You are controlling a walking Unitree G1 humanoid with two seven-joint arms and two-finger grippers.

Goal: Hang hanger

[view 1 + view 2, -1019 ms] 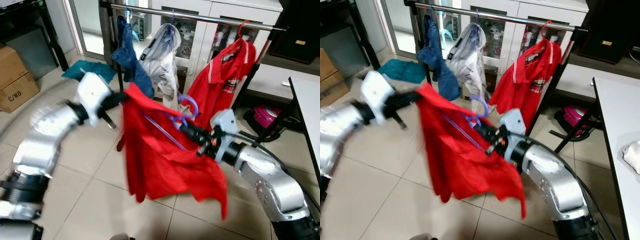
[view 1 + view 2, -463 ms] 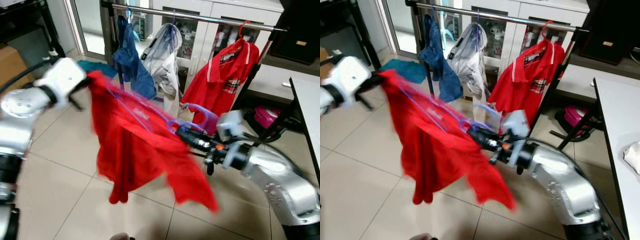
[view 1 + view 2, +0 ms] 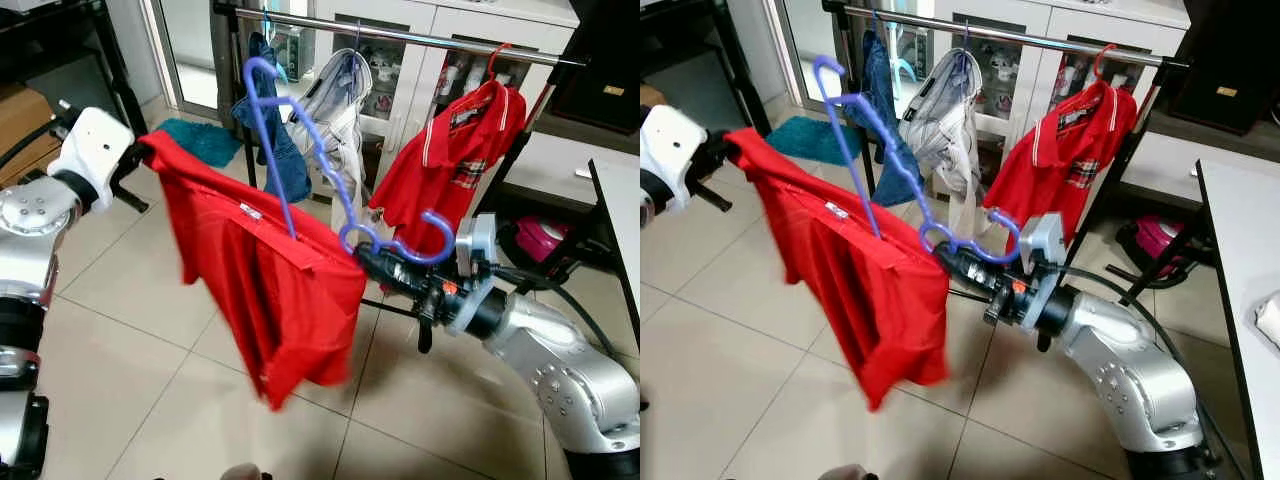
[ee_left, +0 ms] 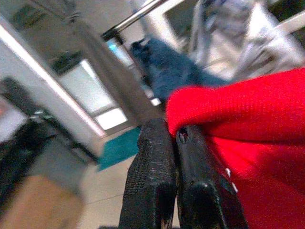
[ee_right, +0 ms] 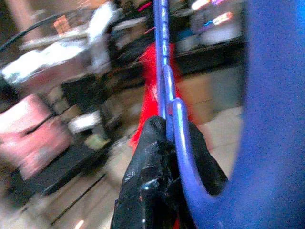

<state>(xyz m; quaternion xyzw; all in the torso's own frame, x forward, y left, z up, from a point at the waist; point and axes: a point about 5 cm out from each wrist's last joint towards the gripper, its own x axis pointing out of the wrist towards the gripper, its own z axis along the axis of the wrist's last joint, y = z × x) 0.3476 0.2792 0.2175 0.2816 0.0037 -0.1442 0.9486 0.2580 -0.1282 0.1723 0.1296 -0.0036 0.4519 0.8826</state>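
A red shirt hangs stretched between my two grippers above the tiled floor. My left gripper is shut on the shirt's upper corner; the left wrist view has its fingertips pinching the red cloth. A purple hanger sticks up out of the shirt's collar, one arm reaching toward the rail. My right gripper is shut on the hanger just below its hook, as the right wrist view confirms with the hanger between the fingers.
On the rail hang a blue garment, a pale garment and a red polo. The rack's black legs stand behind my right arm. A pink bag, a teal mat and a white table edge are nearby.
The hanger has swung upright, its arm now standing clear above the shirt. The shirt has slipped lower and hangs more bunched. My left gripper has pulled out to the left.
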